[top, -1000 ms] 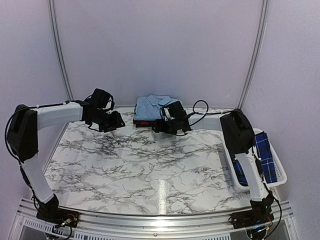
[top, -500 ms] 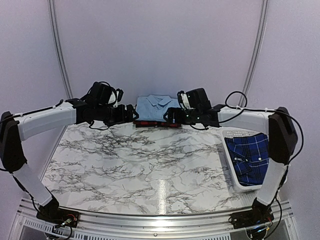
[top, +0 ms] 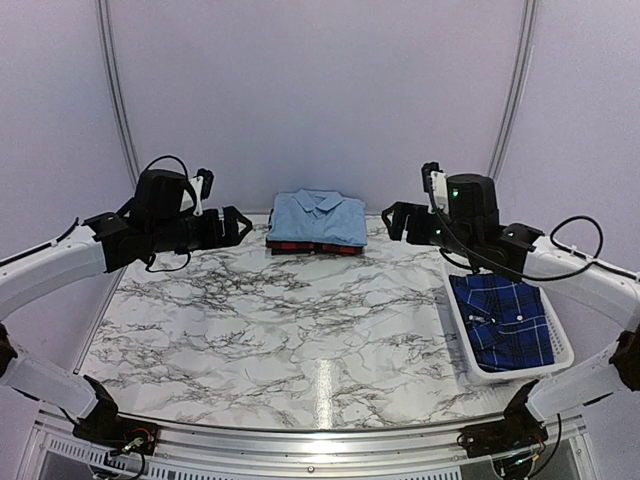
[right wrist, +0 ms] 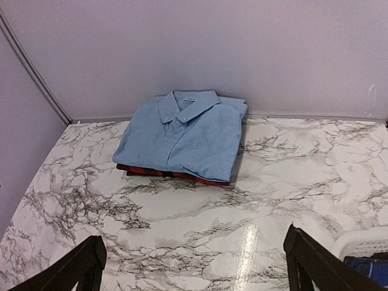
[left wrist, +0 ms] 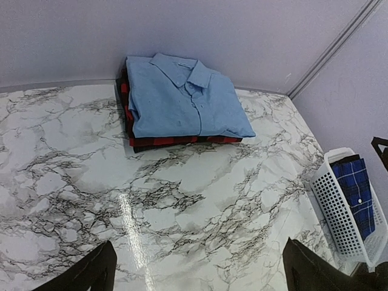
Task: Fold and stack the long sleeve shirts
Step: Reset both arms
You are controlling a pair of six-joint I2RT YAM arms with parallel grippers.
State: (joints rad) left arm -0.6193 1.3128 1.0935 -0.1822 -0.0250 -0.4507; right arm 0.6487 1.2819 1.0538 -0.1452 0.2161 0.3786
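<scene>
1. The left gripper (top: 236, 224) has drawn back to the left from the stack it flanked half a second ago. Its fingers stand wide apart, holding nothing.
2. The right gripper (top: 396, 222) has likewise pulled away to the right, well apart from the stack, fingers spread and empty.
3. The light blue shirt (top: 318, 216) lies folded, collar toward the back wall, on the red-and-black check shirt (top: 310, 247) at the far middle of the marble table (top: 280, 330), as before.
4. The dark blue plaid shirt (top: 510, 320) lies in the white basket (top: 461, 330) at the table's right edge. A second ago the right arm hid most of it.
</scene>
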